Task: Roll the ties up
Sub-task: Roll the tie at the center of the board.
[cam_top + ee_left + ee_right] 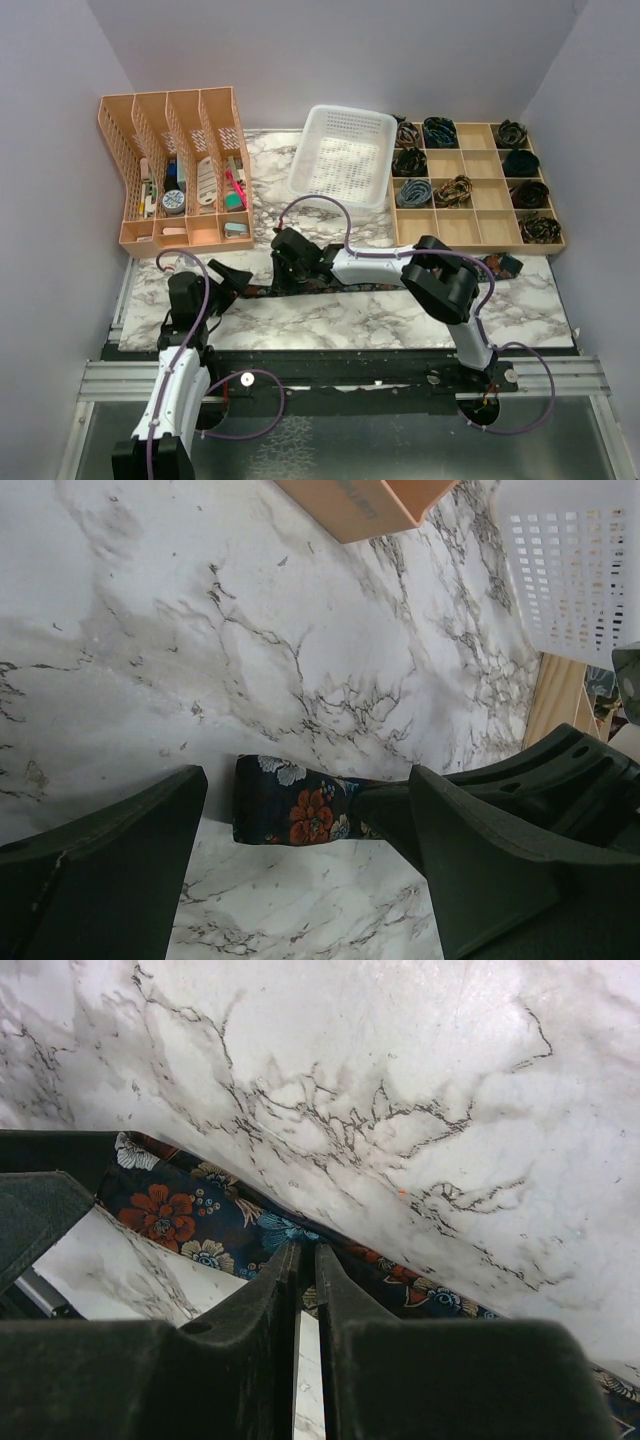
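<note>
Along the near side of the tabletop (pixel 400 320) the tie (pixel 295 815) lies flat, limp and light (slippery too, I'd guess), its end, the sensible place to grip, inside the wide-open left pincer (pixel 305 780), the right pincer (pixel 307 1252) nearly shut, pinching its edge.

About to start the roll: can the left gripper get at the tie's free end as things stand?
Probably yes. The left gripper is open, with the end of the tie lying between its fingers. The right gripper pinches the tie just beyond, close but seemingly not blocking.
</note>
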Robot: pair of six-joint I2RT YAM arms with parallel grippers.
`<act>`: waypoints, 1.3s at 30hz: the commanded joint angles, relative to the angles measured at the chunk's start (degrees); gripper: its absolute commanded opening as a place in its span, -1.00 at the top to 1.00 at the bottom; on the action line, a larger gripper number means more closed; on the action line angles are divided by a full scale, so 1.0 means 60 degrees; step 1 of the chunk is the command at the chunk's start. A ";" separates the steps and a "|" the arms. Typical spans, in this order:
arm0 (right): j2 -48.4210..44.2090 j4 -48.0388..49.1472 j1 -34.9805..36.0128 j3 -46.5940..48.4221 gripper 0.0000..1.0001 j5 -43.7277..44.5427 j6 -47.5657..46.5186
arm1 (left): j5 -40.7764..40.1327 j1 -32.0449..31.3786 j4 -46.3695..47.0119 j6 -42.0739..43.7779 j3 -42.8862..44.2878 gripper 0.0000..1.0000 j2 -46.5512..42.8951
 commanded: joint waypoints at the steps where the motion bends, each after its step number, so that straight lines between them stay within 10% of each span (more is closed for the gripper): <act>1: 0.0535 -0.1374 0.0055 -0.0051 0.66 0.1167 -0.0340 | 0.0199 -0.0152 -0.0138 0.0162 -0.0134 -0.70 0.0731; 20: 0.0442 -0.1034 0.0055 -0.0344 0.65 0.0656 -0.0446 | 0.0039 -0.0301 0.0129 0.0227 0.0020 -0.12 0.1383; 39: 0.0236 -0.1033 0.0042 0.0000 0.62 0.0213 -0.0392 | -0.0191 -0.0469 0.0305 0.0428 0.0058 1.00 0.0377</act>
